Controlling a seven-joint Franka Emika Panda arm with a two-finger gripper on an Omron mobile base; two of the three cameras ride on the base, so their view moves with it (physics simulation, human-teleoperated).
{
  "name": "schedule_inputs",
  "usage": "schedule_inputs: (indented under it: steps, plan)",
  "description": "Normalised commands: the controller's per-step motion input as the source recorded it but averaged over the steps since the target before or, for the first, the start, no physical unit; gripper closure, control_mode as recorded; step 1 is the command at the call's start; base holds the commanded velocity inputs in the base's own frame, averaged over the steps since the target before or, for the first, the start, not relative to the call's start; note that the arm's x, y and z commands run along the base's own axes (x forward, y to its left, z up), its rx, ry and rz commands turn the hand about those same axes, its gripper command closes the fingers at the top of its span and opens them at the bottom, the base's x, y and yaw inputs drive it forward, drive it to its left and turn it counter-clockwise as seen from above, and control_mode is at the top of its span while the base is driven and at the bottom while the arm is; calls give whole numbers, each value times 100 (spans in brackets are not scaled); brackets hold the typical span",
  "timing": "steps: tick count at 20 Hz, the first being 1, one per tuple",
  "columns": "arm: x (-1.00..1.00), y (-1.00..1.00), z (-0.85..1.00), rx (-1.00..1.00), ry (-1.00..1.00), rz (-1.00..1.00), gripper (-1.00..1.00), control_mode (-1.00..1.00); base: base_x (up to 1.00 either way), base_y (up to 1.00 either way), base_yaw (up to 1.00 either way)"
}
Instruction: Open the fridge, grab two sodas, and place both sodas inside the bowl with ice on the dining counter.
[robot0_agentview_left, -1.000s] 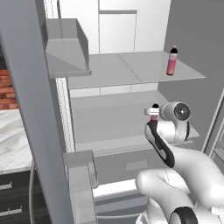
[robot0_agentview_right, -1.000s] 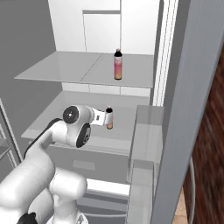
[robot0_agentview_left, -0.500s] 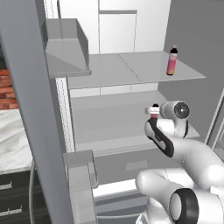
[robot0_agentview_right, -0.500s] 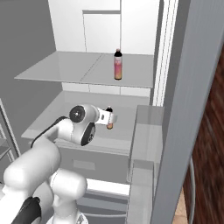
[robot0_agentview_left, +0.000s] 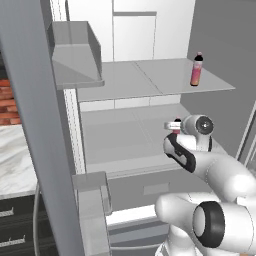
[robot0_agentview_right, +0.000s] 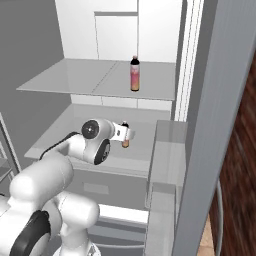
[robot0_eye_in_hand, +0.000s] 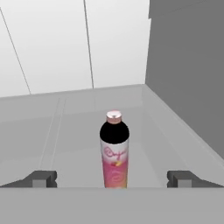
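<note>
- Inside the open fridge (robot0_agentview_left: 150, 135), on the lower shelf (robot0_agentview_right: 100, 127), one soda (robot0_eye_in_hand: 114, 151) stands upright, centred between the spread fingertips (robot0_eye_in_hand: 41, 179).
- The claw (robot0_eye_in_hand: 111, 179) is released, wide open, gripping nothing, level with the bottle.
- Up on the higher shelf (robot0_agentview_left: 150, 77), the second soda (robot0_agentview_left: 197, 70) stands upright near the right wall.

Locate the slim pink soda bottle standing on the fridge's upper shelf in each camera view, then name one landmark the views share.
Left base view: slim pink soda bottle, upper right, on the pale grey upper shelf.
Right base view: upper centre, same shelf.
Hand view: not there; a second pink bottle stands centred.
Shared landmark: white back wall.
</note>
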Motion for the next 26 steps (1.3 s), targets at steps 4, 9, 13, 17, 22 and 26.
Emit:
schedule_inputs:
  steps: [4,9,13,17,22,26]
  plan:
    - [17,0,0,0,0,0,-100,-100,0,0,0]
    - [21,0,-4,0,0,0,-100,-100,0,0,0]
    - [21,0,-8,0,0,0,-100,-100,0,0,0]
    - [15,0,-14,0,0,0,-100,-100,0,0,0]
    - [12,-3,-14,0,0,0,-100,-100,0,0,0]
    - [12,-12,-10,0,0,0,-100,-100,0,0,0]
